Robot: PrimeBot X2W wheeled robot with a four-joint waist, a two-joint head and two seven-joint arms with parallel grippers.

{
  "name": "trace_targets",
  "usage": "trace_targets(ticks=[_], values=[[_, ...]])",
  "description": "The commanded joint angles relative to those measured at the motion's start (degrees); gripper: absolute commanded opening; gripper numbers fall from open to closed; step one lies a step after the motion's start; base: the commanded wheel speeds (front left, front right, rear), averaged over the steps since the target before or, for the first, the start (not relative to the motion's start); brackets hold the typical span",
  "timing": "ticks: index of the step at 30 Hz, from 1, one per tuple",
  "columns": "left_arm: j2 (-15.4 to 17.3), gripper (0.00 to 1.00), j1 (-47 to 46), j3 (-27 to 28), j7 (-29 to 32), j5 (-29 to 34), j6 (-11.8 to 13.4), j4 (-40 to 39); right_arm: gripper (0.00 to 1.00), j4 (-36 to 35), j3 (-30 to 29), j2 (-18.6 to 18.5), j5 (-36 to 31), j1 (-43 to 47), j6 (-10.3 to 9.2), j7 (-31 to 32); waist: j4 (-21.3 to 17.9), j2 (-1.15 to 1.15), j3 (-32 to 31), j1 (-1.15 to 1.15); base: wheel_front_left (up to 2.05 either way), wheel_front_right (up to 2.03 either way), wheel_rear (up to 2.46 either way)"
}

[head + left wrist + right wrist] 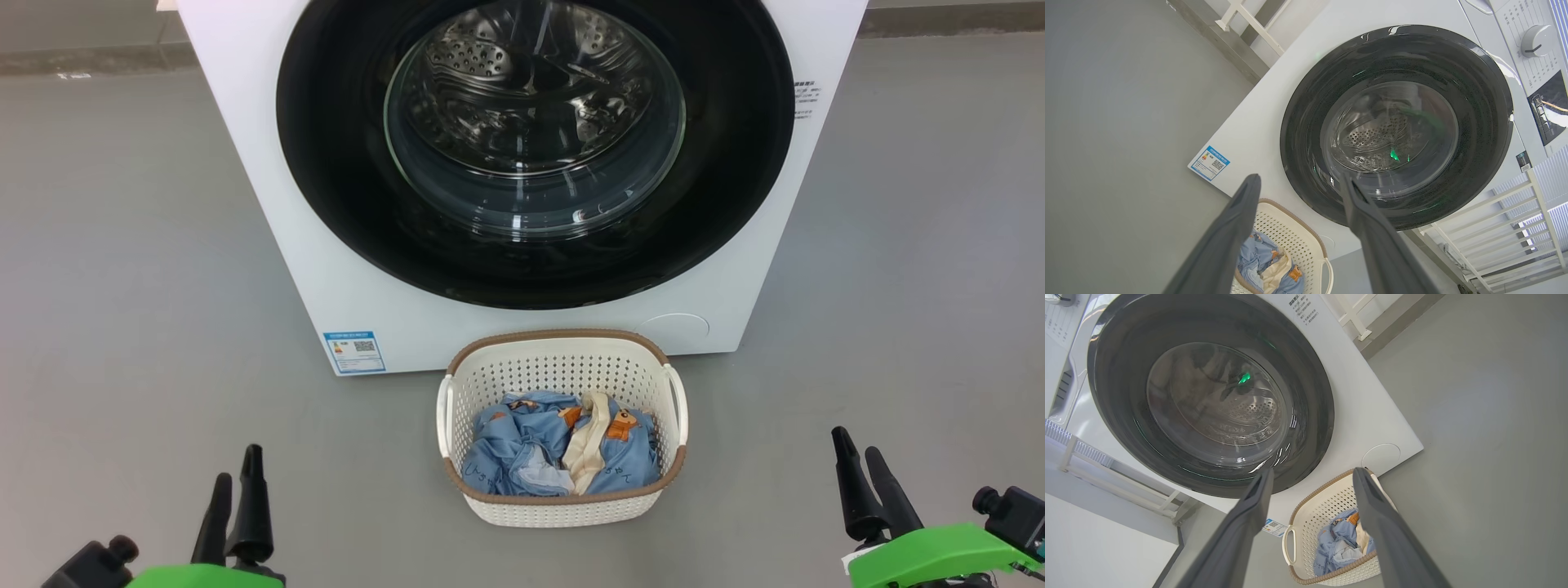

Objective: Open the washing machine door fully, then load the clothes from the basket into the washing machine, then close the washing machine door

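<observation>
Head view is showing the washing machine door (535, 122) — glossy black ring, bulging glass — shut and facing the perforated cream basket (563, 371), which is holding crumpled blue clothes (514, 453) on the floor (122, 245). Left gripper (237, 464), right gripper (855, 443): fingers pointing forward, spread, empty.

The left gripper (237, 464) and right gripper (856, 441) each carry two long, tapering dark fingers (250, 506) on a bright green housing (931, 551), beside a black knobbed module (1008, 510), possibly a camera mount.

Washing machine door (535, 155): glossy black ring, clear glass bowl. Drum (522, 90): perforated shiny steel. Basket (563, 367): matt perforated cream plastic, woven-look brown rim. Clothes (555, 453): soft crumpled cloth. Floor (122, 286): smooth matt grey.
</observation>
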Motion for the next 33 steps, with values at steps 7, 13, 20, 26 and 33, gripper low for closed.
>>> trace_targets(ticks=[7, 13, 20, 26, 33], values=[[1.2, 1.00, -2.6, -0.3, -2.0, 9.9, 0.6, -2.1, 1.00, -1.5, 0.4, -0.3, -9.4, -2.6, -0.04, -1.9, 0.2, 0.00, 0.1, 0.00, 0.00, 0.00, 0.00], [1.2, 1.00, -2.8, -0.9, -3.0, 15.9, 0.8, -1.7, 1.00, -1.0, 0.2, 0.0, -15.3, -2.8, -0.04, -2.8, 0.2, 0.00, 0.2, 0.00, 0.00, 0.00, 0.00], [1.3, 1.00, -2.9, -1.6, -4.1, 21.7, 1.0, -1.2, 1.00, -1.0, 0.1, 0.2, -22.0, -3.1, -0.04, -3.2, 0.2, 0.00, 0.2, 0.00, 0.00, 0.00, 0.00], [1.4, 1.00, -3.3, -2.4, -5.3, 27.1, 1.3, -0.6, 1.00, -1.2, -0.2, 0.5, -28.2, -3.3, -0.05, -3.1, 0.3, 0.00, 0.2, 0.00, 0.00, 0.00, 0.00], [1.5, 1.00, -3.6, -3.0, -6.5, 31.5, 1.5, 0.1, 1.00, -1.0, -0.4, 0.7, -33.8, -3.4, -0.05, -3.6, 0.5, 0.00, 0.1, -0.01, 0.00, 0.00, 0.00]])
